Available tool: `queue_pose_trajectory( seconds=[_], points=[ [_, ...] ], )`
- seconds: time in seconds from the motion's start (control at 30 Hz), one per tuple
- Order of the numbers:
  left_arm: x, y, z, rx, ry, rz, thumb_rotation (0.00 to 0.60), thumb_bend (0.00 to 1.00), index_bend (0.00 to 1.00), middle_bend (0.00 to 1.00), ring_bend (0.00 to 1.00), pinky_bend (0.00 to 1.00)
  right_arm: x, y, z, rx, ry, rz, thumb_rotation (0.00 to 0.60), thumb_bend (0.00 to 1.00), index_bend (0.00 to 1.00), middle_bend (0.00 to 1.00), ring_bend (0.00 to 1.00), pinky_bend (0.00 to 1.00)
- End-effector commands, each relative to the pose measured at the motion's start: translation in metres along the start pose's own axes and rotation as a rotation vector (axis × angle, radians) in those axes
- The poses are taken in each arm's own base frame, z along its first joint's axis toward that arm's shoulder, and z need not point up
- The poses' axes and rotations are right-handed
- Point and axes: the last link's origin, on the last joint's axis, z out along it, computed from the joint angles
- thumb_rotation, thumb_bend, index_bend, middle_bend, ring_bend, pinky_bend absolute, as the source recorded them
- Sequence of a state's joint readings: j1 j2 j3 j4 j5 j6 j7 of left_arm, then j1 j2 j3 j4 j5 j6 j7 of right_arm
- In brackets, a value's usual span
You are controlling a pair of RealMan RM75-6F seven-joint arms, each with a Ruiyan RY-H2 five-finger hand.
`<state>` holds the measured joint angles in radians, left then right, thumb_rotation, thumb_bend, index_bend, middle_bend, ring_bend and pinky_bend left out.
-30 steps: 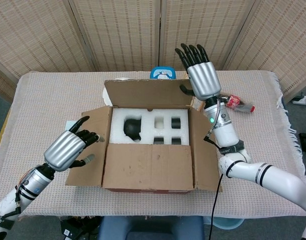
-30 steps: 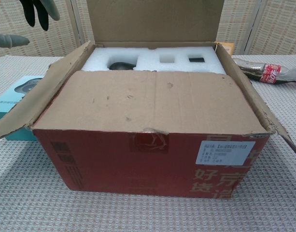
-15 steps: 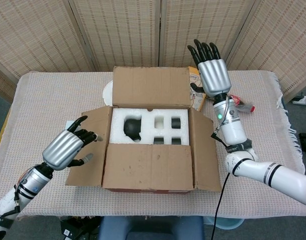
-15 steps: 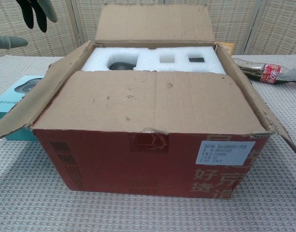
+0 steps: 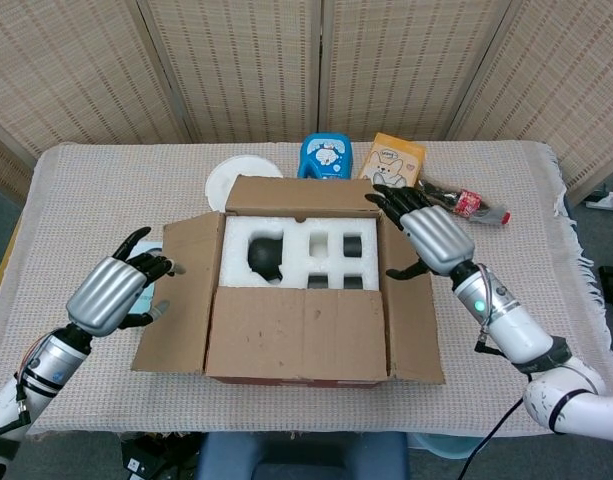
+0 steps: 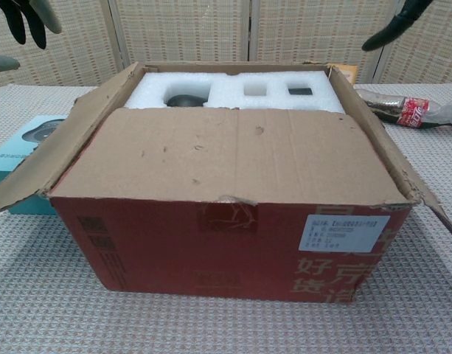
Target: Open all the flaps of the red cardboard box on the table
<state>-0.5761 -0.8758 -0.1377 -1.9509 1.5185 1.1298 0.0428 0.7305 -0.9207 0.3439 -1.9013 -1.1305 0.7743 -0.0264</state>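
Looking down from the head view, we see the red cardboard box [image 5: 301, 300] sitting mid-table on the woven cloth [image 5: 76, 190], its far flap [image 5: 301, 195] folded back and both side flaps splayed outward, while the near flap [image 5: 298, 330] lies flat over the front half. White foam packing [image 5: 304, 250] shows inside, with a dark object in one cutout. Our left hand [image 5: 111, 292] hovers beside the left flap [image 5: 176, 290], fingers loosely spread and holding nothing. Our right hand [image 5: 426, 235] hangs over the box's far right corner, fingers apart, empty too. Behind the box lie a white plate [image 5: 231, 178], a blue container [image 5: 324, 158], an orange packet [image 5: 396, 160] and a cola bottle [image 5: 471, 203].
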Motion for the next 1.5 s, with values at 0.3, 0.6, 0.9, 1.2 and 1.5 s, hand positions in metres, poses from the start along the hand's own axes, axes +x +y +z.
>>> queue_pose_trajectory(
  seconds=[0.3,0.6,0.9,1.2,1.5],
  points=[
    [-0.002,0.003,-0.003,-0.006,0.002,-0.008,0.600,0.38,0.36,0.42,0.41,0.00,-0.037,-0.010,-0.033,0.054,-0.261,0.217,0.600,0.14,0.00,0.22,0.04,0.00],
    [-0.006,-0.001,-0.006,0.005,-0.012,-0.011,0.600,0.38,0.36,0.42,0.41,0.00,-0.044,-0.010,-0.021,0.066,-0.338,0.265,0.600,0.14,0.00,0.26,0.05,0.00],
    [-0.006,-0.002,-0.005,0.009,-0.016,-0.009,0.600,0.38,0.36,0.42,0.41,0.00,-0.046,-0.011,-0.007,0.059,-0.378,0.261,0.600,0.14,0.00,0.26,0.05,0.00],
    [-0.005,-0.003,-0.004,0.011,-0.011,-0.009,0.600,0.38,0.36,0.42,0.41,0.00,-0.047,-0.021,-0.003,0.074,-0.436,0.234,0.600,0.14,0.00,0.26,0.05,0.00],
    [-0.005,-0.002,-0.004,0.008,-0.010,-0.008,0.600,0.38,0.36,0.42,0.41,0.00,-0.036,-0.021,-0.021,0.084,-0.391,0.409,0.600,0.14,0.00,0.27,0.08,0.00]
  ],
)
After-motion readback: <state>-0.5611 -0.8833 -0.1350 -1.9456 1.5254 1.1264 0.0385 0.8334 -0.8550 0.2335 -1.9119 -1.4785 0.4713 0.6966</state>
